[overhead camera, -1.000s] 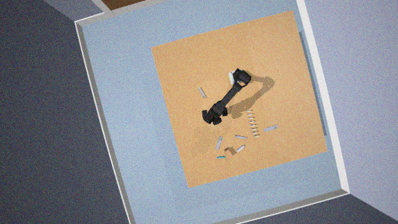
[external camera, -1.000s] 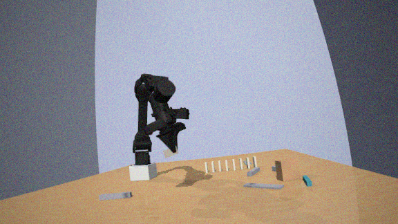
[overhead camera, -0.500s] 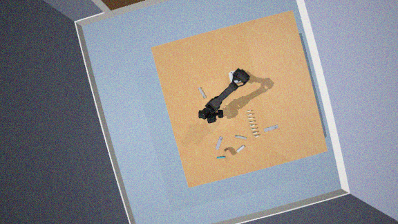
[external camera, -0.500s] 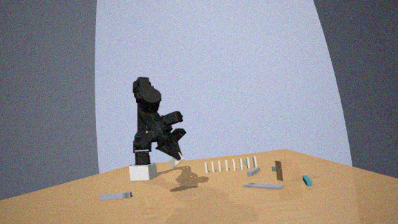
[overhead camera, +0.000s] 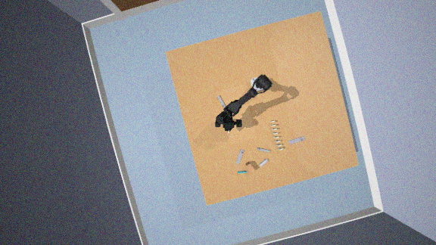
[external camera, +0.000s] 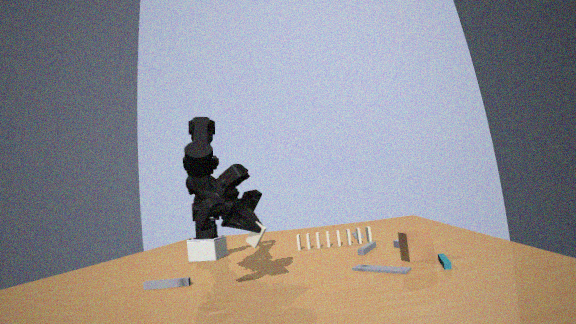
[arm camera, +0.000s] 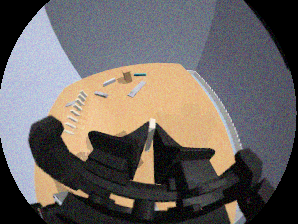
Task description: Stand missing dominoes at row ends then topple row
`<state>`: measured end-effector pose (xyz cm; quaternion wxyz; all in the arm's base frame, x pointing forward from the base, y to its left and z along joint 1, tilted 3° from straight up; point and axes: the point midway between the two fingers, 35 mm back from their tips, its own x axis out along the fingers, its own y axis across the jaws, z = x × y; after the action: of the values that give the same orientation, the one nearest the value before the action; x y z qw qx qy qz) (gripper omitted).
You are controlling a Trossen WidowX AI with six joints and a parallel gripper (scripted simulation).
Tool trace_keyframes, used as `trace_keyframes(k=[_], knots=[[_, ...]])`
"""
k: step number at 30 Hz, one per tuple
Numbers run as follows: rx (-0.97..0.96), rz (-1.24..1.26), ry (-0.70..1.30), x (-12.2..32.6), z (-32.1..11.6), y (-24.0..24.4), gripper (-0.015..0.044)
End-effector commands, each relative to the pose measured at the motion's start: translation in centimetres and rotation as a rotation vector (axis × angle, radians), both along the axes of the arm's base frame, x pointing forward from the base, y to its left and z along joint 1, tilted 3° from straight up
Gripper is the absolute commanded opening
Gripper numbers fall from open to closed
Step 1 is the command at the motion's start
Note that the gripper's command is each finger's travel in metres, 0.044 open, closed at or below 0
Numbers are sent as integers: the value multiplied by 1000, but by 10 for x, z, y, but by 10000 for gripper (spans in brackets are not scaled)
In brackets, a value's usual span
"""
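A small white domino (overhead camera: pixel 228 131) (external camera: pixel 256 237) (arm camera: pixel 152 123) is pinched between the fingertips of the black hand (overhead camera: pixel 228 129) (external camera: pixel 259 228) (arm camera: pixel 152 124). It is held tilted above the wooden-brown counter (overhead camera: pixel 227 60) (external camera: pixel 120 302) (arm camera: pixel 190 102), well apart from the row.

Eight cream-white dominoes (overhead camera: pixel 278 138) (external camera: pixel 328 239) (arm camera: pixel 74 113) are seen standing upright in an evenly spaced row, untouched by the hand. The arm's white, boxy base (external camera: pixel 206 251) is seen on the counter, to the left of the row in the exterior view.

Five flat grey bars are scattered about: one (overhead camera: pixel 221 100) (external camera: pixel 167 284) is set near the arm, apart from the others; one (overhead camera: pixel 297 140) is placed beside the row on its far side from the hand; and three (overhead camera: pixel 240 156) (overhead camera: pixel 263 150) (overhead camera: pixel 263 162) are grouped on the other side. Near these three, a brown upright block (external camera: pixel 403 247) (arm camera: pixel 127 76) and a small teal block (overhead camera: pixel 242 172) (external camera: pixel 444 261) (arm camera: pixel 140 75) are seen.
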<state>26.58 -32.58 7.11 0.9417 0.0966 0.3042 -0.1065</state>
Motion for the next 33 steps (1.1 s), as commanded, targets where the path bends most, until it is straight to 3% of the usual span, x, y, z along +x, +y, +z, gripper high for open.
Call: trace_keyframes(k=[1,33], knots=[[-8,-2,-84,-4,0,0,20],[-144,150,-525,-59,20,58,20]])
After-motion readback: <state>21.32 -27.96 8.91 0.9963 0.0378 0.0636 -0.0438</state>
